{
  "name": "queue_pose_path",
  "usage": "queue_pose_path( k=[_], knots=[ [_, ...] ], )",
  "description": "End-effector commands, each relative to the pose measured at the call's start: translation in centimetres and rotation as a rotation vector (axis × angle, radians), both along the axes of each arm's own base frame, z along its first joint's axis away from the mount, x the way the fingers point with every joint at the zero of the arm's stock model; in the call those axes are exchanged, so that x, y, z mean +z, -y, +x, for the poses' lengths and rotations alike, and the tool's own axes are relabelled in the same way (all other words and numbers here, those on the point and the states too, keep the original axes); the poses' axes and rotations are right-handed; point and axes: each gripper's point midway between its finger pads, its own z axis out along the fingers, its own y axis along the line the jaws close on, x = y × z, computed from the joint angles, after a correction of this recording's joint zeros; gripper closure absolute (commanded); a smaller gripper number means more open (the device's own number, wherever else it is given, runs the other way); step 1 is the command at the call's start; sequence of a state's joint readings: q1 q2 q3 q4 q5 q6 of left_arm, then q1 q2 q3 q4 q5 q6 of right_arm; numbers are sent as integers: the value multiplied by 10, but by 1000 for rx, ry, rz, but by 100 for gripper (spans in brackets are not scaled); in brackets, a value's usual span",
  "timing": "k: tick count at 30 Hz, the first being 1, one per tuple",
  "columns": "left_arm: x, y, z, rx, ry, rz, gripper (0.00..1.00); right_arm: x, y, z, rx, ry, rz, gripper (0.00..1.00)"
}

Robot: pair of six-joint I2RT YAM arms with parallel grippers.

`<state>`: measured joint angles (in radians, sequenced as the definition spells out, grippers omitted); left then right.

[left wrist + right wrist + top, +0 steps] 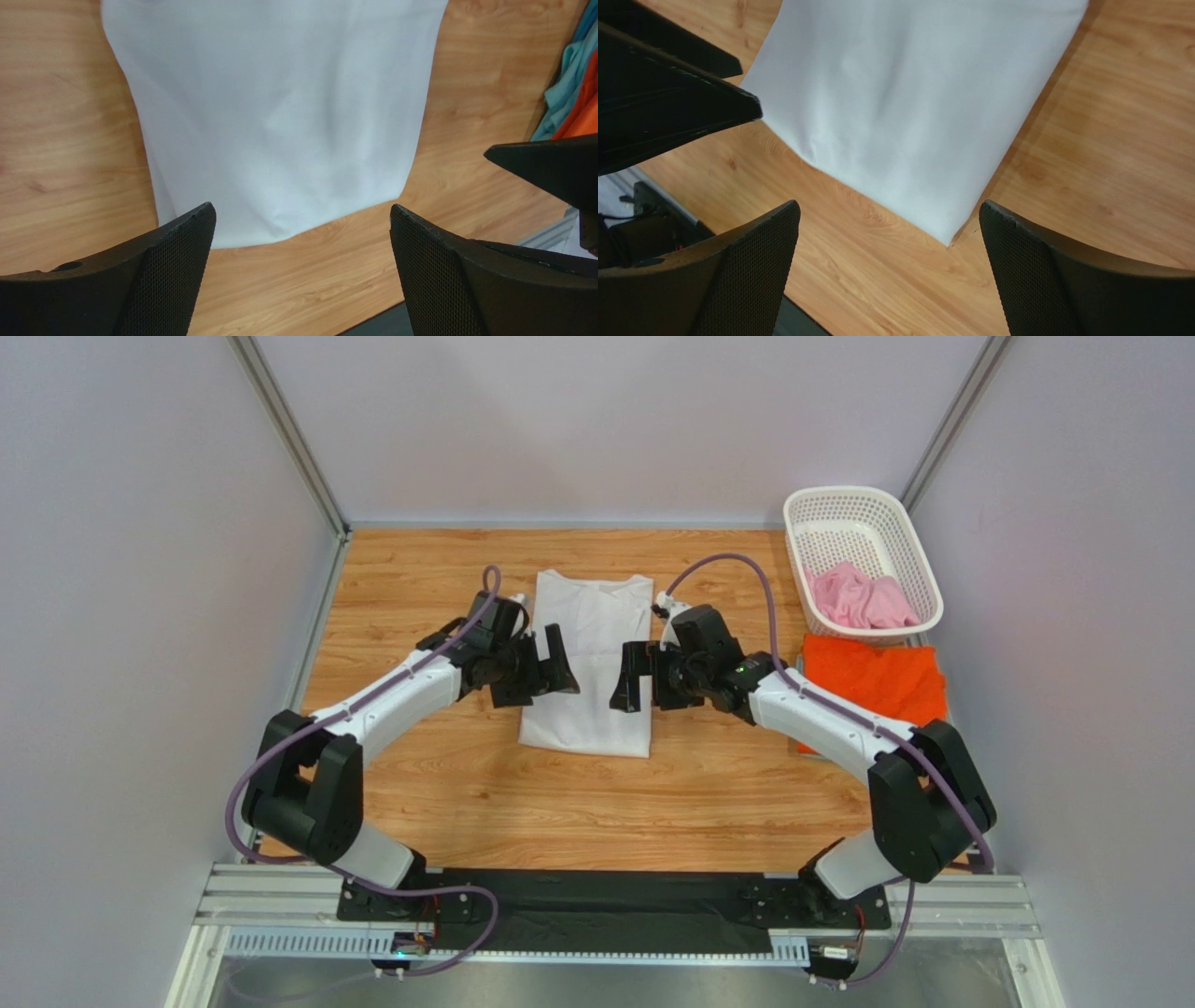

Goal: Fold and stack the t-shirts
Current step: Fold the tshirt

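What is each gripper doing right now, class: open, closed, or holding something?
Left gripper: open, empty, over the white t-shirt.
Right gripper: open, empty, over the same shirt.

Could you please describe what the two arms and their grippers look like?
The left arm and right arm have white shells with black joints. A purple cable loops along each. The left gripper and right gripper are black, with broad wedge-shaped fingers faced in fine dimpled texture.
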<state>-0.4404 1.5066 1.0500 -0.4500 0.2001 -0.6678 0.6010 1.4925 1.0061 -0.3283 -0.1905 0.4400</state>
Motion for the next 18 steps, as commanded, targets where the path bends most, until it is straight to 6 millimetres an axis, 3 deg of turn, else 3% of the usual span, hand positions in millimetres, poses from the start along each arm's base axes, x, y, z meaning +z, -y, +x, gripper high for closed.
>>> queue_pose_path(
  k=[1,5,10,18],
  knots=[
    [-6,16,-12,-43,-29,-102,0,11,-30,-16,96,-26,158,0],
    [-24,24,-26,-86,-81,-158,0,-4,-45,-24,140,-57,165,0],
    [-49,17,-34,-77,-136,-110,0,-23,-55,-30,163,-115,166,0],
    [-80,7,-59,-68,-214,-93,0,-69,-47,-55,152,-242,143,0]
  ],
)
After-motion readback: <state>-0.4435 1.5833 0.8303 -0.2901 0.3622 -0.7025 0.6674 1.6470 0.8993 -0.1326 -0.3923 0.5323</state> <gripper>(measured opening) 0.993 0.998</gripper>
